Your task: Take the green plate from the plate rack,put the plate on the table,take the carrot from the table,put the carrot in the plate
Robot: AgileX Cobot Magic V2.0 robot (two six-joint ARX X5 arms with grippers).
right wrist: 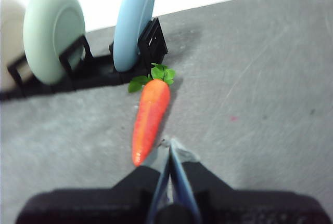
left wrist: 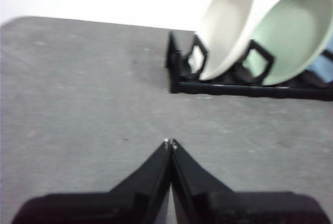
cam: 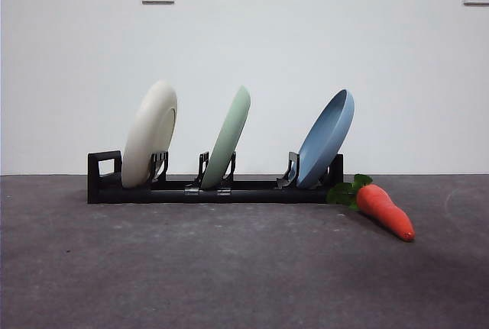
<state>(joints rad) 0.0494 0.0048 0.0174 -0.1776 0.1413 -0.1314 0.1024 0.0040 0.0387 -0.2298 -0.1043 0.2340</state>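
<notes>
The green plate (cam: 228,140) is sitting in the middle slot of the plate rack (cam: 214,189), leaning on edge, with the cream-white plate (cam: 148,133) standing in the slot on one side of it and the blue plate (cam: 326,138) in the slot on the other. The rack itself is resting on the dark grey table (cam: 229,268). The carrot (cam: 384,210) is lying flat on the table just beside the rack's end nearest the blue plate, its green leaves pointing at the rack and almost touching it. The left gripper (left wrist: 170,143) is hovering over bare table, apart from the rack's square loop end, jaws pressed together and holding nothing. The right gripper (right wrist: 169,142) is hanging above the table, well short of the carrot, jaws together too, empty.
</notes>
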